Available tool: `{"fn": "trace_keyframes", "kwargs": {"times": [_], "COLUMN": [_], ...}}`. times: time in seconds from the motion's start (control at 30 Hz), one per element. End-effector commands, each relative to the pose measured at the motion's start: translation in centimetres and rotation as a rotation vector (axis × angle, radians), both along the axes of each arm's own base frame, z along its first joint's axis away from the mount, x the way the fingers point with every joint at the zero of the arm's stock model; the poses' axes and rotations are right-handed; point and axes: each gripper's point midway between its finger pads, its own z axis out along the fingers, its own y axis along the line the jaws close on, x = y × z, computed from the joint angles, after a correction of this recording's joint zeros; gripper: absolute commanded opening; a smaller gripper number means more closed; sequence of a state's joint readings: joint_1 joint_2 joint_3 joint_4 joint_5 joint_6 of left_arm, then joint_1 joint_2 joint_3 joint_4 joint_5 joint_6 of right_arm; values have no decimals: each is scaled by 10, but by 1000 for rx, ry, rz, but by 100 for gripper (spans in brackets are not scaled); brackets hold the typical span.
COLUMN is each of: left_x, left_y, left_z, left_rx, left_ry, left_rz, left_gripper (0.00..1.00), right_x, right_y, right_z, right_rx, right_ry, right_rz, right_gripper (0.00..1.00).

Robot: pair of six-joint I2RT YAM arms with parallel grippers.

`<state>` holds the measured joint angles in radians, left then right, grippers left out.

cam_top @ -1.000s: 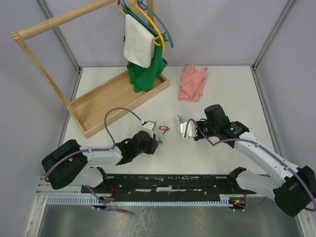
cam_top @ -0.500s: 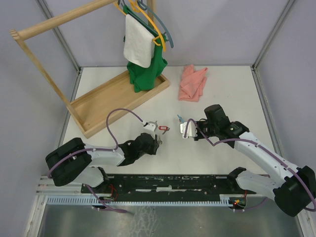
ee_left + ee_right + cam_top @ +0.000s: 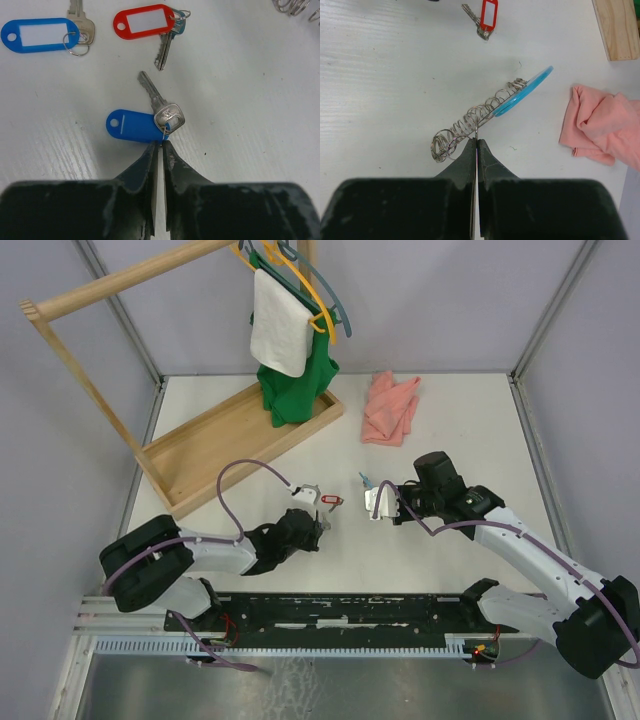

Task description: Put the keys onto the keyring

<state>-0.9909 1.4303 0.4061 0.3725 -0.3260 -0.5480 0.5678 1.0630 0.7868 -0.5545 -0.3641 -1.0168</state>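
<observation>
Three keys lie on the white table in the left wrist view. One has a red tag, one a blue tag at far left, and one a blue tag just ahead of my left gripper. The left jaws are pressed almost together, with that key's thin ring wire caught at their tips. My right gripper is shut on one wire loop of the keyring, a silvery coil with a bright blue curved section lifted at a slant.
A pink cloth lies at the back right. A wooden rack with a tray base stands at the back left, with a green garment and a white towel on its hangers. The rack's corner shows in the right wrist view.
The left jaws have closed in by the blue-tagged key, and the left arm's elbow has shifted slightly right. The right arm and keyring have not moved.
</observation>
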Motion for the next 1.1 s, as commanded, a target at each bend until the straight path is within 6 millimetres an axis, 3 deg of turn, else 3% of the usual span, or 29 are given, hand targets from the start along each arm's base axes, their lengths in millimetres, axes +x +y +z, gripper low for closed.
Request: {"fn": "trace_keyframes", "kwargs": {"times": [0.0,0.07,0.33,0.6,0.9,1.07], "left_x": [9,11,8,-3,-3,-1], "left_y": [-6,-9,5,20,32,29], "left_z": [5,10,29,17,5,6], "left_rx": [-17,-17,153,420,548,549], "left_ry": [-16,-30,-39,171,332,337], "left_rz": [47,33,-54,-165,-203,-212], "left_gripper": [11,3,3,3,3,4], "right_x": [3,3,3,2,1,1], "right_y": [5,5,3,3,3,3], "right_z": [14,14,17,16,16,16], "right_rx": [40,38,37,34,36,35], "right_ry": [-40,-39,-50,-41,-42,-43], "right_rz": [1,1,-1,0,-1,-2], "right_gripper": [1,1,1,1,1,1]}}
